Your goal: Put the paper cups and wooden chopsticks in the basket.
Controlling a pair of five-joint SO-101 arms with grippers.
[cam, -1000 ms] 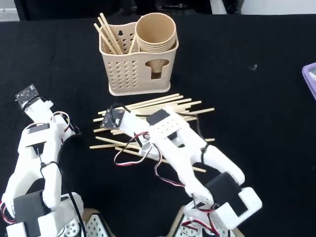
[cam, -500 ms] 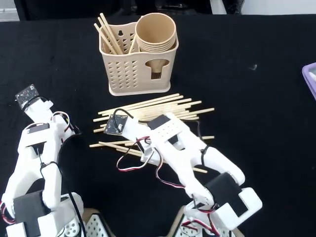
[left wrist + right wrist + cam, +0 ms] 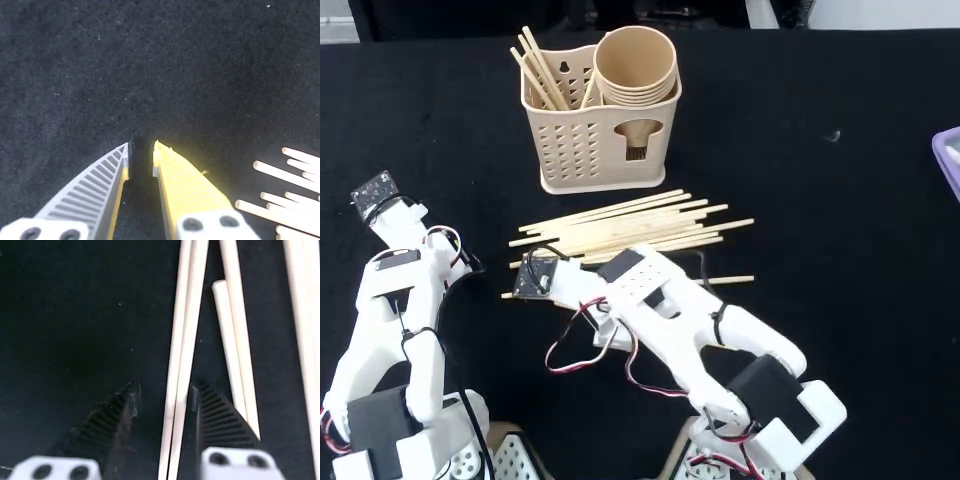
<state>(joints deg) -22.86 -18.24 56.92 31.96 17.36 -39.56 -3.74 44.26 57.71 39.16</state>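
Your right arm's jaws stand partly open, low over the desk point(image 3: 840, 260), with two loose wooden chopsticks point(image 3: 192, 315) between them, not clamped. Your left arm's jaws are parted by a narrow gap only, holding nothing, over bare desk beside the chopstick ends. The loose pile lies just in front of the basket point(image 3: 595, 150), which holds the stacked paper cups point(image 3: 636, 62) and several chopsticks.
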